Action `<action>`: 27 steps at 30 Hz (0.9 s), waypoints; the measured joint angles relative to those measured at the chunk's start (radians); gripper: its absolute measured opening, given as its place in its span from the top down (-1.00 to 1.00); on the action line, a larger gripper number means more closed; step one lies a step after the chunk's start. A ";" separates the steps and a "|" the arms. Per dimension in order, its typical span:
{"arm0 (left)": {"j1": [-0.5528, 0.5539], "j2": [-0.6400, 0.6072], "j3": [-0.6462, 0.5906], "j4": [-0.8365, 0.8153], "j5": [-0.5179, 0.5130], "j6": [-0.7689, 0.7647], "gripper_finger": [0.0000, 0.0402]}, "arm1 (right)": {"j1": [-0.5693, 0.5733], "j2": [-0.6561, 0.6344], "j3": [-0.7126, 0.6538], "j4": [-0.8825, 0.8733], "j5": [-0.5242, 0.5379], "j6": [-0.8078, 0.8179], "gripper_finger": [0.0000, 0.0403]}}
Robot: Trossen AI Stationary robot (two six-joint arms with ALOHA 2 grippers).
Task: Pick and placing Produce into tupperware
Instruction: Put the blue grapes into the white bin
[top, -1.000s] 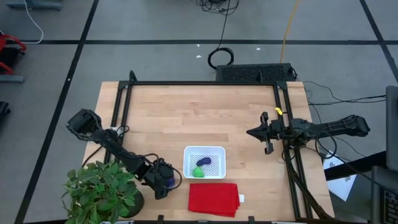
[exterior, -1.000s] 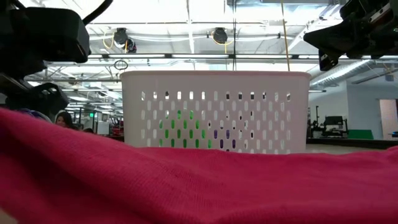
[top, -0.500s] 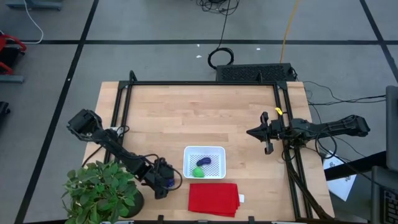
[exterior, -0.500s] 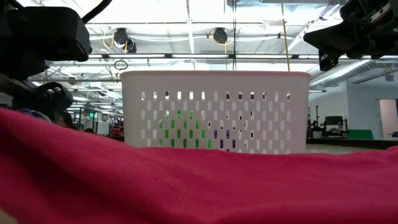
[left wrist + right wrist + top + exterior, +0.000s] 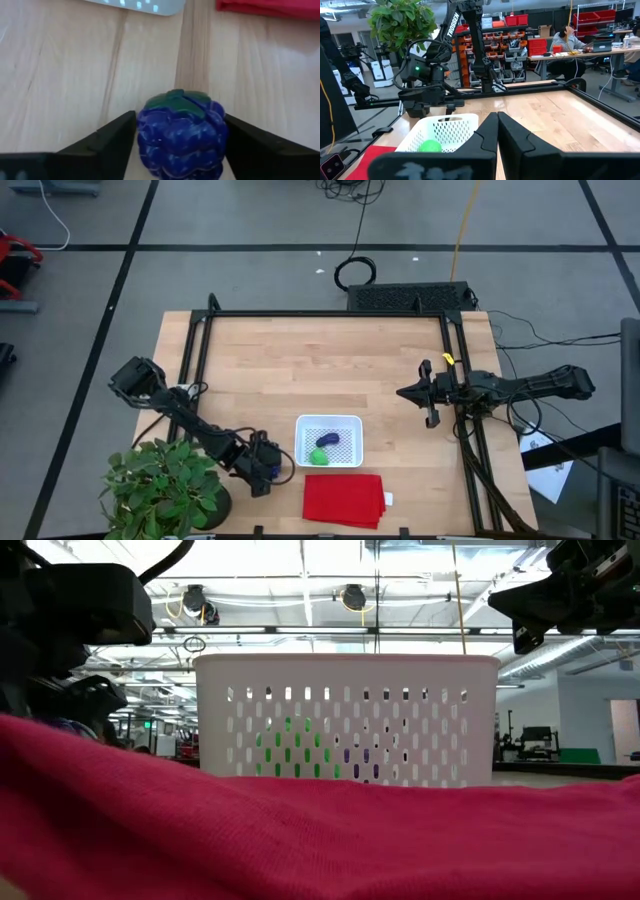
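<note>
1. Here the roundish purple piece [image 5: 182, 134] sits clamped between the left gripper's [image 5: 264, 471] fingers [image 5: 102, 139], low over the worktop [image 5: 300, 370].
2. The tupperware [image 5: 329, 440] lies just beside it, toward the right arm's side, already holding the green piece [image 5: 318, 457] and the elongated purple piece [image 5: 327, 440].
3. The left wrist view best shows the grip.
4. The right gripper [image 5: 410, 393] waits well apart, fingers together.

White tupperware [image 5: 329, 440], red cloth [image 5: 343, 500], purple-blue berry [image 5: 182, 134].
</note>
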 joint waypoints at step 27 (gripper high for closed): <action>0.073 -0.114 -0.003 -0.120 0.080 0.200 0.03 | 0.000 0.000 0.000 0.000 0.000 0.000 1.00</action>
